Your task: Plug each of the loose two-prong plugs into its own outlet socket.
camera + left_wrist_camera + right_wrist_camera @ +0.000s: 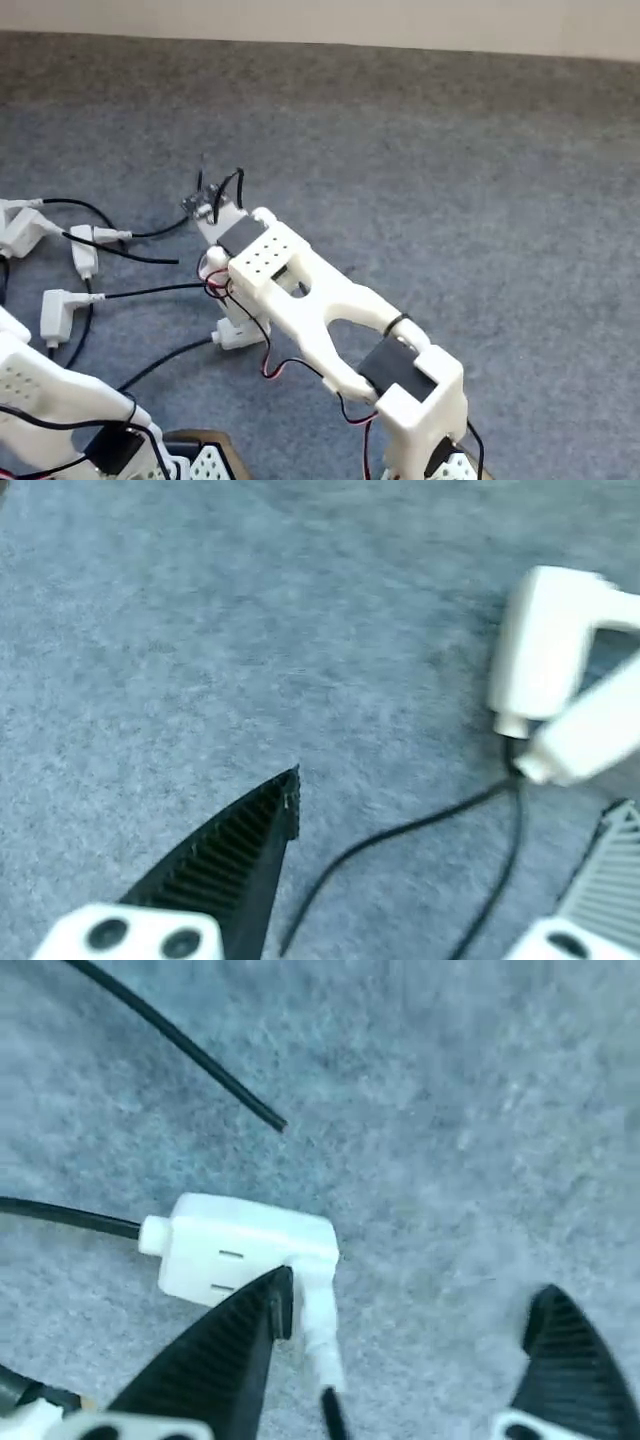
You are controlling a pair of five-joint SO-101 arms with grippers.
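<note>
A white socket (235, 1250) with two slots lies on the grey desk (480, 1110). A white plug (318, 1330) touches its corner, just beside one finger of the released right gripper (415, 1285). Black cords (180, 1045) cross nearby. At the desk's left, more plugs (84, 250) lie among cords, and the left gripper (457, 790), also released, hangs near two of them.

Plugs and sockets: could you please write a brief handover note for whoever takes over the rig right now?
Left pincer: open, empty, over the carpet near two white connectors lying close together.
Right pincer: open, empty, one finger beside a socket whose two slots show empty.
Other connectors lie apart on the carpet at the left of the high view.
Done: no joined pair can be confirmed.
Left: plugging each plug into its socket.
</note>
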